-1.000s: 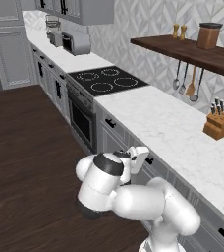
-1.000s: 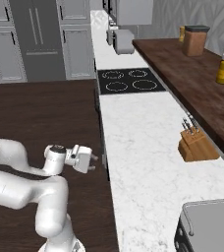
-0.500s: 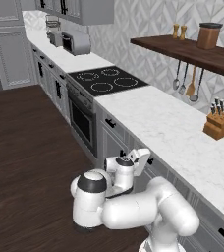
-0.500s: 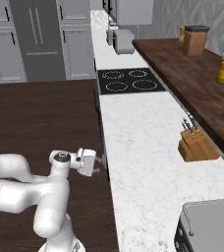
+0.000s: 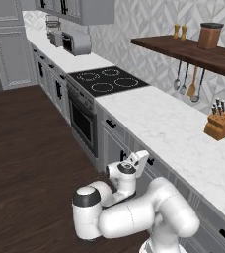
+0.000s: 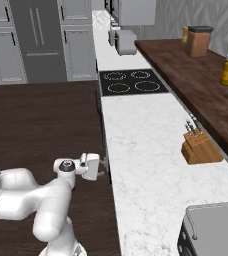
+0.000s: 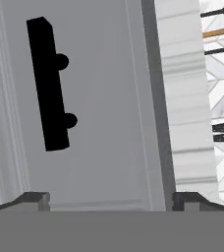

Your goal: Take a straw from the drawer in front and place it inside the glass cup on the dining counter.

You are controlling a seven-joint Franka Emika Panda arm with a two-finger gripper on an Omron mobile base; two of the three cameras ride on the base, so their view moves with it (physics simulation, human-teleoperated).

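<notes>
My gripper (image 7: 111, 202) is open and faces the drawer (image 7: 104, 108), a light grey panelled front, at close range. The drawer is shut. Its black bar handle (image 7: 47, 83) lies up and to the left of the gap between my fingertips (image 7: 33, 199), and nothing is between them. From the base cameras the gripper (image 5: 143, 159) (image 6: 105, 168) points at the cabinet fronts just under the white worktop (image 6: 141, 150). The straw, the glass cup and the dining counter are out of view.
A knife block (image 5: 220, 126) stands on the worktop to the right. The cooktop (image 5: 107, 80) and oven (image 5: 82, 123) are further left along the run. A wooden shelf (image 5: 193, 49) hangs above. Dark wood floor (image 5: 30, 148) lies open behind the arm.
The hand has edged a little closer to the drawer front. The elbow has swung down and back toward the floor. The jaws have stayed open.
</notes>
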